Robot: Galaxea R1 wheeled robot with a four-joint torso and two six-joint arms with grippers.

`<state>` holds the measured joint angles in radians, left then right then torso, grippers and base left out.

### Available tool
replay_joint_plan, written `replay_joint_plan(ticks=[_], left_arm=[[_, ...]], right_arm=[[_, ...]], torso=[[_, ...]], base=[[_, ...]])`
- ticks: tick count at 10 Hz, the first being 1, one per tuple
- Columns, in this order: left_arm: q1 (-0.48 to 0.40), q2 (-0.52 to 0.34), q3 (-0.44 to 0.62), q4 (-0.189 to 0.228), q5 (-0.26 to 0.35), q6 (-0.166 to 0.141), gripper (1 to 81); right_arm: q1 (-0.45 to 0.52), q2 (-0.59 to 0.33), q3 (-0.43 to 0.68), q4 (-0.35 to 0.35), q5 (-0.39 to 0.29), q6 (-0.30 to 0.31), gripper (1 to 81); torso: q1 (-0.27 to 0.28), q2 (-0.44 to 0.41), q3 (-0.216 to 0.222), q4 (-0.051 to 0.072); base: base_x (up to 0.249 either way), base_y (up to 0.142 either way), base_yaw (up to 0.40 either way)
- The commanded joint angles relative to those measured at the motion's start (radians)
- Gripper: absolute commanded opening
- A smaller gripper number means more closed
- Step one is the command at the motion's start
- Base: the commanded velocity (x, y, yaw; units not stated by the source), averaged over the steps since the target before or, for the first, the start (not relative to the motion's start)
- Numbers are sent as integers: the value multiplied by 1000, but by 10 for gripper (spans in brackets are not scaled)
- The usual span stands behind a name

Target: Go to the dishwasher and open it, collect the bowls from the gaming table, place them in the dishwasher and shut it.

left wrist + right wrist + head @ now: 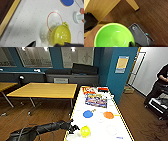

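Yellow bowl [85, 131] right beside left gripper [75, 128], touching fingertips, on gaming table [100, 129]; grip unclear. Green bowl [114, 35] pinched at rim by right gripper [132, 44].

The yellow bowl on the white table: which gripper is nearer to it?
Left. The left gripper is right beside the yellow bowl on the gaming table; the right gripper is at a green bowl above wooden floor.

Yellow bowl [85, 131], blue paddle [87, 114] and orange paddle [108, 115] lie on the white gaming table [100, 127].
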<state>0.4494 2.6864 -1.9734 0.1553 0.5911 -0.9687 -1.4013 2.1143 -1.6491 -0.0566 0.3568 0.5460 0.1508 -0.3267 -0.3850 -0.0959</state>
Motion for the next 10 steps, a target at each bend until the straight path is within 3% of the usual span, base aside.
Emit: replay_joint_plan(ticks=[1, 4, 6, 8, 10], left_arm=[[-151, 15, -1, 9, 76, -28, 811], [-142, 32, -7, 24, 88, -42, 811], [-142, 56, -16, 75, 82, -50, 811], [-142, 112, -71, 90, 85, -65, 811], [-140, 139, -102, 95, 88, -102, 811]], right_arm=[[46, -57, 17, -22, -35, -4, 10], [46, -49, 10, -23, -35, -4, 10], [46, -49, 7, -23, -35, -4, 10], [46, -47, 6, -23, -35, -4, 10], [46, -47, 6, -22, -35, -4, 10]], torso=[[0, 0, 0, 0], [0, 0, 0, 0], [0, 0, 0, 0], [0, 0, 0, 0], [0, 0, 0, 0]], base=[[0, 0, 0], [0, 0, 0], [0, 0, 0], [0, 0, 0], [0, 0, 0]])
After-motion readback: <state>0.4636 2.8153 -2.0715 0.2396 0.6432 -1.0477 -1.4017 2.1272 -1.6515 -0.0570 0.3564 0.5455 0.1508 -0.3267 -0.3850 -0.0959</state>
